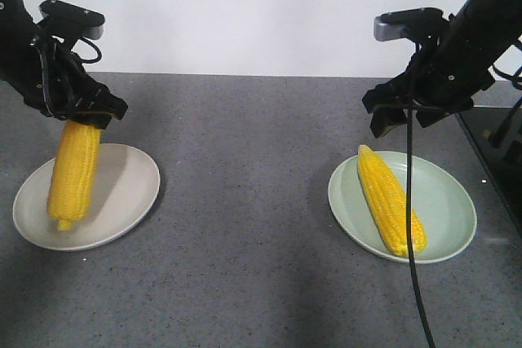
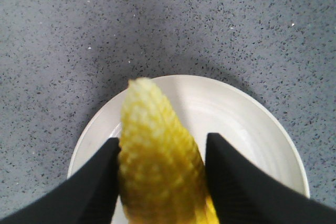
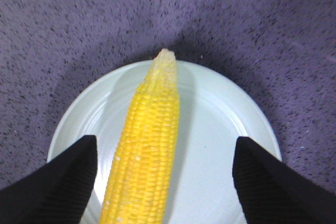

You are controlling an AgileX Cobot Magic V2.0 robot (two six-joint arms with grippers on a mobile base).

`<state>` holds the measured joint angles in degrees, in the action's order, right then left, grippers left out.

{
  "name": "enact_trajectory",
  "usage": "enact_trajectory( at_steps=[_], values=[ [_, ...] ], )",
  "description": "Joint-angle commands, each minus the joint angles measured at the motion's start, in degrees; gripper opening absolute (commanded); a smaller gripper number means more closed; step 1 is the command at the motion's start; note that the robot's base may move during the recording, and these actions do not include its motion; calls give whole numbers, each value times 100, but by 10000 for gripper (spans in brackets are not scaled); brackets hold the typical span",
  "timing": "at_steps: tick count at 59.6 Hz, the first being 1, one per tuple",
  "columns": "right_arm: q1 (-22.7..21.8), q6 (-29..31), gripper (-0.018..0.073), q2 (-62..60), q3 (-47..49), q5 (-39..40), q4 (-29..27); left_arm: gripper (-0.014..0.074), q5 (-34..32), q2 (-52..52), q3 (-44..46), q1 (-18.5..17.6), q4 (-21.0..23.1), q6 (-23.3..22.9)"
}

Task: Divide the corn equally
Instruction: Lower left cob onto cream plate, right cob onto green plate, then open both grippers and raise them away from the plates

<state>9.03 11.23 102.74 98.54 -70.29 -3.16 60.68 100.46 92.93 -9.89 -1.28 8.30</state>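
Observation:
One corn cob [image 1: 73,173] hangs nearly upright, tip down, over a white plate [image 1: 130,177] at the left. My left gripper [image 1: 81,116] is shut on its thick end. The left wrist view shows the cob [image 2: 157,150] pinched between both black fingers [image 2: 100,177] above the plate [image 2: 236,114]; I cannot tell whether its tip touches. A second cob [image 1: 391,201] lies diagonally on a pale green plate [image 1: 449,201] at the right. My right gripper [image 1: 391,116] hovers open above that plate's far edge. Seen from the right wrist, its jaws [image 3: 165,139] stand wide apart, clear of the cob [image 3: 152,135] on the plate [image 3: 220,124].
Both plates sit on a grey speckled tabletop [image 1: 245,201] with a white wall behind. A black cable [image 1: 412,234] hangs from the right arm across the green plate. A dark panel [image 1: 497,160] borders the table at the right edge.

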Motion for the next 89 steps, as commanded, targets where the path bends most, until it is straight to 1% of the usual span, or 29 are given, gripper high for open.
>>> enact_trajectory(
  at_steps=[1,7,21,28,33,38,42,43,48,50,55,60,64,67,69,74,79,83,89],
  values=[
    [-46,0,529,-489,153,336,25,460,-272,-257,148,0,-24,-81],
    [-46,0,529,-637,153,397,25,482,-266,-257,148,0,-24,-81],
    [-46,-93,529,-951,153,542,0,482,-256,-257,148,0,-24,-112],
    [-46,-93,520,-1145,153,581,-88,481,-131,-257,148,0,-24,-418],
    [-46,-81,490,-1316,153,632,-238,481,-26,-263,148,0,-11,-543],
    [-46,97,433,-1489,153,750,-526,467,59,-294,148,0,128,-532],
    [-46,308,337,-1644,153,857,-802,437,67,-370,148,0,269,-486],
    [-46,356,326,-1683,153,877,-920,428,67,-398,148,0,308,-473],
    [-46,633,185,-1898,153,939,-1295,367,58,-574,148,0,621,-306],
    [-46,741,116,-1973,153,932,-1448,340,58,-652,148,0,763,-209],
    [-46,1053,-16,-2187,145,819,-1670,251,92,-911,148,0,1220,45],
    [-46,1246,-11,-2458,35,813,-1832,150,167,-1169,148,0,1725,365],
    [-46,1301,-7,-2753,-278,971,-1917,78,170,-1430,79,-5,2065,661],
    [-46,1444,-6,-3124,-666,1166,-2036,17,134,-1658,-61,-5,2365,931],
    [-46,1571,-6,-3341,-938,1340,-2100,-9,91,-1798,-208,-5,2487,1061],
    [-46,1720,-6,-4018,-1972,1817,-2195,-8,-184,-2271,-700,-5,2762,1418],
    [-46,1720,-5,-4842,-3121,2407,-2288,-8,-708,-2798,-1400,-5,3114,1702],
    [-46,1720,-5,-5483,-4220,2885,-2288,-8,-1162,-3280,-2174,-5,3455,2026],
    [-46,1714,-5,-6432,-5635,3450,-2282,-8,-1956,-4135,-3390,-5,4087,2677]
  ],
)
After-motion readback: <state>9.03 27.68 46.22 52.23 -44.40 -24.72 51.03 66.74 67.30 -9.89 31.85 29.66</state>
